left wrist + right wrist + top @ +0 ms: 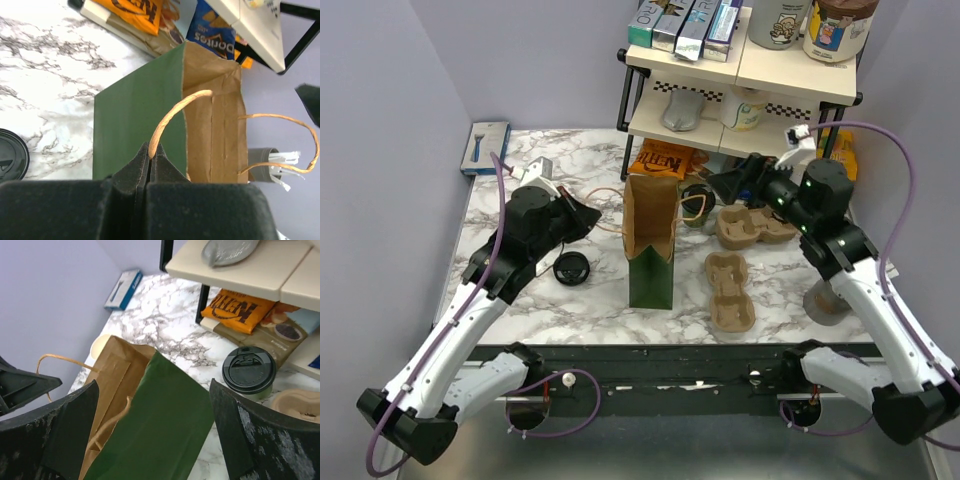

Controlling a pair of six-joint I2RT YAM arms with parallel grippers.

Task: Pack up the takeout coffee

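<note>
Top external view: the marble counter (580,310) carries an upright green paper bag (650,270) at its centre, mouth open and brown inside showing. The left pincer (150,155) is clamped tight on one of the bag's paper-cord handles (175,110), which holds that side of the mouth up. The right pincer (152,390) hangs to the right of the bag with its jaws spread wide and nothing between them.

The takeout coffee (248,371) stands upright on the counter just beside the bag, on its right-arm side, in front of the low shelf (740,85). Its black lid is on. A second black lid (570,268) lies flat on the counter near the left arm.

The cup looks like thin paper, so it is probably light and its wall will give if squeezed hard. Whether it holds liquid cannot be told, so it is safest kept upright. The plastic lid is likely slick and could pop off if gripped there. The better hold seems to be across the cup body, just under the lid's rim, with a gentle squeeze. The bag is thin and floppy, so the cup should go straight down through the mouth that is held open.
</note>
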